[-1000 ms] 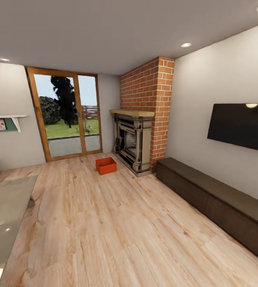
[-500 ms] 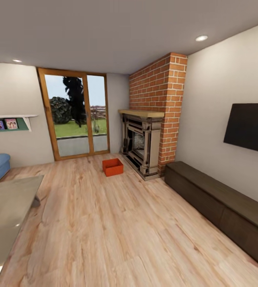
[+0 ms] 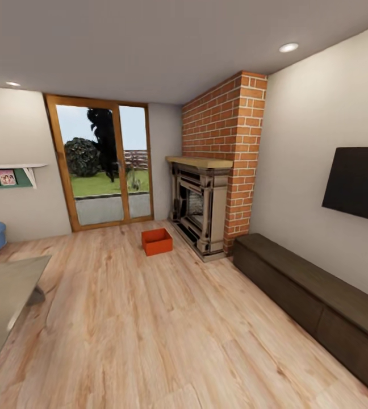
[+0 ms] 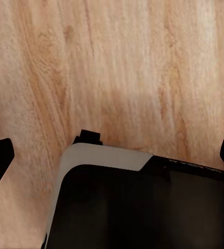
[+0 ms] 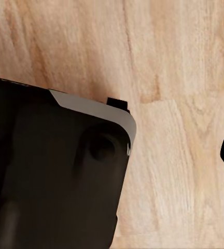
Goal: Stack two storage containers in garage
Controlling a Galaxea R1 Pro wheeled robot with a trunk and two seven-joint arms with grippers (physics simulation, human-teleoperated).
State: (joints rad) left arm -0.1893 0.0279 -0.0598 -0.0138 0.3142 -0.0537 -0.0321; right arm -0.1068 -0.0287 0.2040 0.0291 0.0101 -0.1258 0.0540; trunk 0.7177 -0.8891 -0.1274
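One storage container [image 3: 157,241] on the living room wood floor [image 3: 150,318] just beside the brick fireplace [image 3: 207,210], left gripper [image 4: 112,150] fingers spread apart above planks, right gripper state cannot be told.

The head camera is looking forward from standing height across the living room, taking in the wood floor [image 3: 150,318] out to the brick fireplace [image 3: 212,187], the glass door [image 3: 104,165] and the far-off storage container [image 3: 157,241]. The left wrist camera is pointing straight down, sitting close over the floor planks [image 4: 117,67] with the robot's dark base [image 4: 143,207] beneath it. The right wrist camera is facing down likewise, over planks [image 5: 184,104] and what is probably the same base [image 5: 50,176]. All three views are sharing the wood floor.
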